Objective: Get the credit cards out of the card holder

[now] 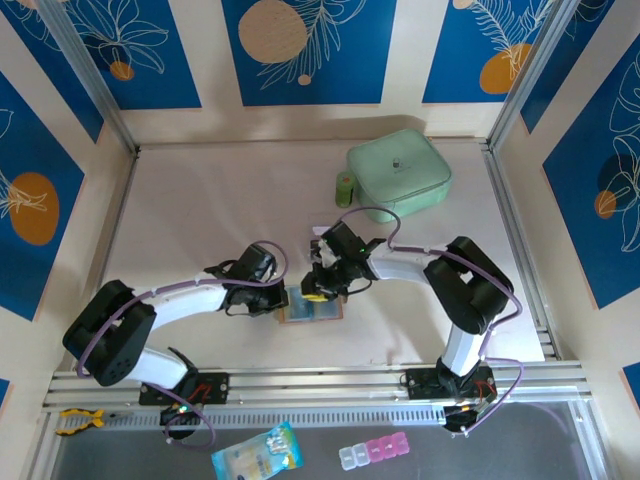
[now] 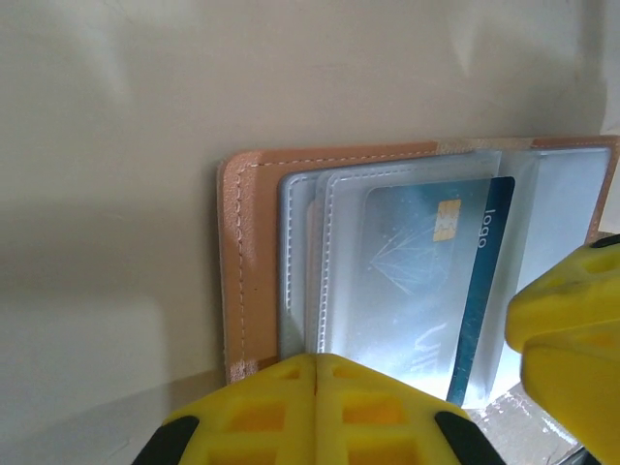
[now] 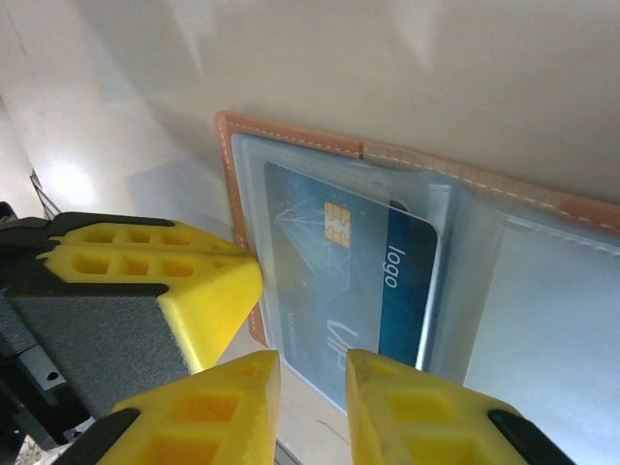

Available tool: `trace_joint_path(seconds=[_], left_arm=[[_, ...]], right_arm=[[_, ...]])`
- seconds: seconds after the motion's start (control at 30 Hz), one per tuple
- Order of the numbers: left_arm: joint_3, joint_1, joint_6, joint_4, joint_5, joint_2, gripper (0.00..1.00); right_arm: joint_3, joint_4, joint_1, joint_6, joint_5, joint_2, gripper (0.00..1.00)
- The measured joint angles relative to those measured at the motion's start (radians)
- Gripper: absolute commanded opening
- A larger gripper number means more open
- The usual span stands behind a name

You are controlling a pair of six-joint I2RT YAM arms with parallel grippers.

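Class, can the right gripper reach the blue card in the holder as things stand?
Probably yes: the right gripper hangs open beside the credit card, nothing between them but its clear sleeve.

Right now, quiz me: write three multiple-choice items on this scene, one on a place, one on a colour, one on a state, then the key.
1. Where on the table is the mint-green zip pouch? A far side, right of centre; B between the arms; C by the left base.
2. What colour is the credit card in the card holder? A red; B blue; C orange.
3. How is the left claw? A wide open; B shut; C gripping the pouch.
Key: 1A, it lies beyond the right arm; 2B, blue face, gold chip; 3B, its yellow fingers press together.
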Motion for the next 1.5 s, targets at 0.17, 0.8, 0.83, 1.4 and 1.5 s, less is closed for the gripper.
trace_joint_path(seconds=[0.17, 0.8, 0.83, 1.4, 1.5], left_arm=[[-0.003, 0.000, 0.000, 0.000, 0.000, 0.000, 0.02], [-0.003, 0.001, 0.001, 0.000, 0.000, 0.000, 0.02], [-0.003, 0.001, 0.002, 0.000, 0.000, 0.000, 0.02], [0.011, 0.003, 0.007, -0.004, 0.019, -0.034, 0.03], [0.011, 0.003, 0.006, -0.001, 0.034, -0.026, 0.03]], right_arm=[[0.000, 0.004, 0.005, 0.003, -0.004, 0.018, 0.25], [0.033, -0.078, 0.004, -0.039, 0.066, 0.026, 0.25], [0.033, -0.080, 0.004, -0.039, 0.067, 0.026, 0.25], [0.024, -0.068, 0.005, -0.038, 0.055, -0.016, 0.26], [0.018, -0.057, 0.005, -0.035, 0.045, -0.015, 0.26]])
